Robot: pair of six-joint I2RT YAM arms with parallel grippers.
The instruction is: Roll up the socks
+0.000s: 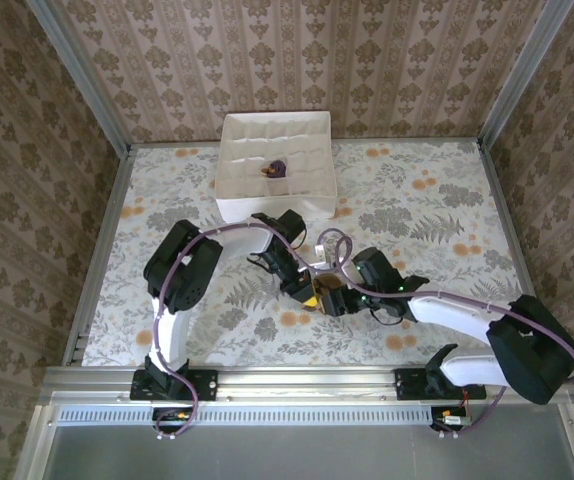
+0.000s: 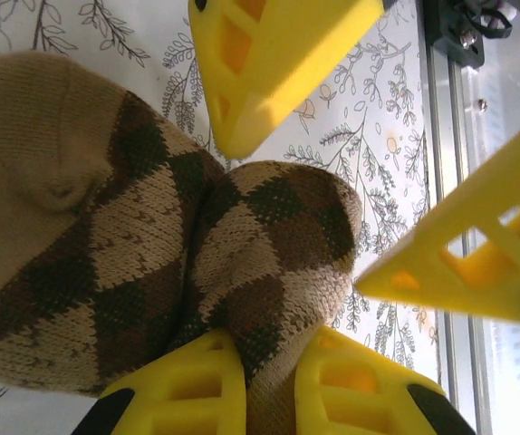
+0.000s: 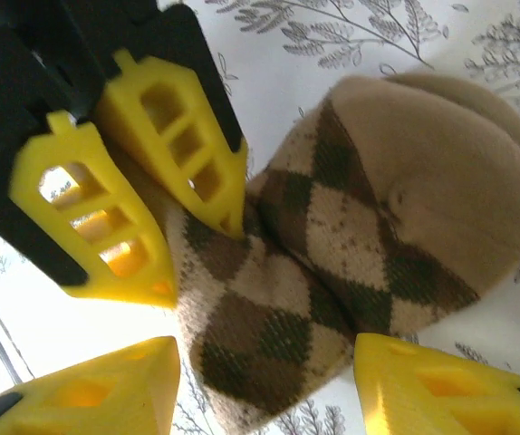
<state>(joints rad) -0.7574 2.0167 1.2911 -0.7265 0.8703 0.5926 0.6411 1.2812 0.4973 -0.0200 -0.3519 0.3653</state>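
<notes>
Left gripper (image 2: pixel 269 355) nearest the lens in left wrist view: yellow fingers (image 2: pixel 187 390) close together, pinching a fold of the diamond-checked sock (image 3: pixel 332 245). Firm hold; fabric bulges up out of the narrow gap.

Sock: brown-and-tan argyle knit with a plain tan end (image 3: pixel 464 172). It is bunched and folded over on itself, not flat, with a crease down the middle of the checked part. It lies on the floral table (image 1: pixel 447 210), near the middle and a bit toward the near edge, right where the two arms meet.

Right gripper (image 3: pixel 264 349): jaws wide apart, one yellow fingertip on each side of the checked end of the sock. The tips are just beside the fabric; actual contact cannot be told. It holds nothing. In right wrist view the left gripper's two fingers come in from the upper left, tips down on the knit.

Dark purple sock (image 1: pixel 277 167): small bundle in one of the middle compartments of the white divided box (image 1: pixel 267 208).

The box sits at the far side of the table, well apart from the grippers. Patterned wallpaper (image 1: pixel 27 200) on three sides, metal rail (image 1: pixel 307 378) along the near edge by the arm bases.
</notes>
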